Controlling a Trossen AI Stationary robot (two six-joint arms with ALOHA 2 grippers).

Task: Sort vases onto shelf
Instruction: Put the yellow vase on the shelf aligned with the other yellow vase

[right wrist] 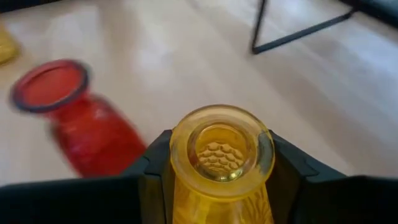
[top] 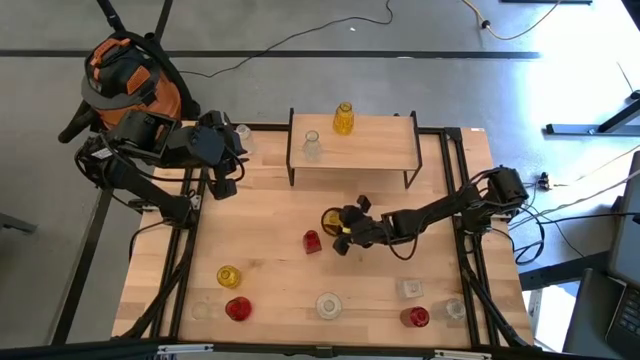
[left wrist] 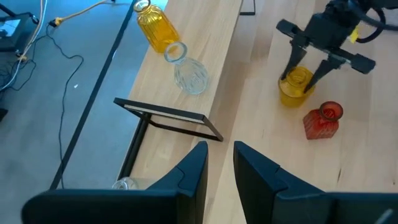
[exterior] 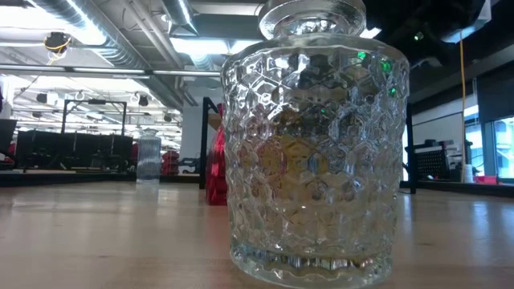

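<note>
Your right hand (top: 338,226) is clamped on the neck of a yellow vase (right wrist: 221,163), upright just above the desk (top: 270,280) mid-board; a red vase (top: 312,241) stands just beside it. The shelf (top: 380,150) lies beyond, toward the far edge, its long axis crosswise, already carrying a yellow vase (top: 344,118) and a clear one (top: 312,146). The next move looks like further lift, then forward. Your left hand (left wrist: 219,165) waits nearly closed at the far-left corner.

Right gripper (top: 338,225) straddles a yellow vase (top: 331,219) (red vase (top: 312,242) beside).
</note>
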